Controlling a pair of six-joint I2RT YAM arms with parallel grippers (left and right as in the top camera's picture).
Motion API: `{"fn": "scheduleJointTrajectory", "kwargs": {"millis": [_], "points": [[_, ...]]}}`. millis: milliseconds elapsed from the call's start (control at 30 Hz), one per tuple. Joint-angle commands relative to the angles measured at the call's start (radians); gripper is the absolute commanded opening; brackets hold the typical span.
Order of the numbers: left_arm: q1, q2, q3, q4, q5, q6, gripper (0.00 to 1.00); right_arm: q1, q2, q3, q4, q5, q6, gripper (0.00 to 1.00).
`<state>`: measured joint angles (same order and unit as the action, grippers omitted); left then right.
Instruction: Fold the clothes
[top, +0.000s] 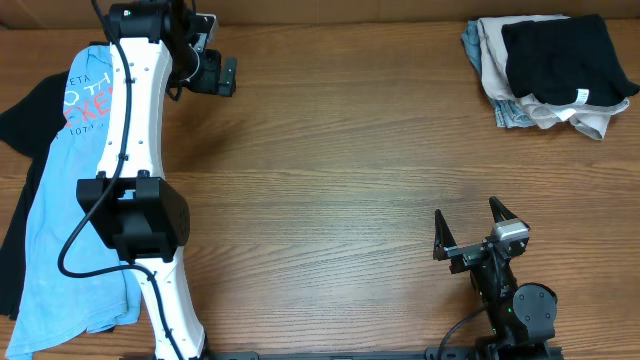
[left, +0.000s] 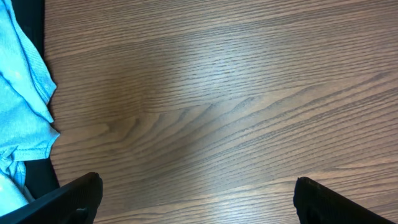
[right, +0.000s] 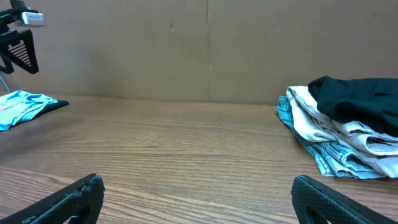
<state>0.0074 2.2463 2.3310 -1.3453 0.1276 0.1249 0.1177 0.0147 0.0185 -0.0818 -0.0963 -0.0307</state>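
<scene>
Left gripper (left: 198, 180) and right gripper (right: 198, 180) both gape empty, blue T-shirt (left: 22, 93) beside the left.

Lighting's soft and even, from above I'd say. Pale sheen on the table (left: 205, 81) just ahead of the left gripper (left: 198, 186), whose fingertips (left: 81, 196) look dark and slightly blurry.

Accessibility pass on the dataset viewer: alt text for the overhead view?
A light blue T-shirt lies over a black garment at the left edge of the wooden table; a pile of clothes sits at the far right corner. The left gripper and right gripper are open and empty.
</scene>
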Motion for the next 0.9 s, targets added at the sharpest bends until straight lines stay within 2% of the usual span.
{"fn": "scheduleJointTrajectory", "kwargs": {"millis": [0, 267, 400, 700, 767, 867], "points": [[-0.001, -0.045, 0.007, 0.0, 0.011, -0.017, 1.0, -0.003, -0.012, -0.01, 0.005, 0.01, -0.003, 1.0], [-0.024, -0.295, -0.002, 0.001, 0.011, -0.017, 1.0, -0.003, -0.012, -0.01, 0.005, 0.01, -0.003, 1.0], [-0.02, -0.447, -0.084, 0.011, 0.011, -0.017, 1.0, -0.003, -0.012, -0.01, 0.005, 0.01, -0.003, 1.0], [0.018, -0.834, -0.631, 0.02, -0.035, -0.014, 1.0, -0.003, -0.012, -0.01, 0.005, 0.01, -0.003, 1.0], [0.038, -0.916, -0.76, 0.065, -0.034, -0.023, 1.0, -0.003, -0.012, -0.01, 0.005, 0.01, -0.003, 1.0], [0.058, -1.05, -0.983, 0.238, 0.023, -0.028, 1.0, -0.003, -0.012, -0.01, 0.005, 0.01, -0.003, 1.0]]}}
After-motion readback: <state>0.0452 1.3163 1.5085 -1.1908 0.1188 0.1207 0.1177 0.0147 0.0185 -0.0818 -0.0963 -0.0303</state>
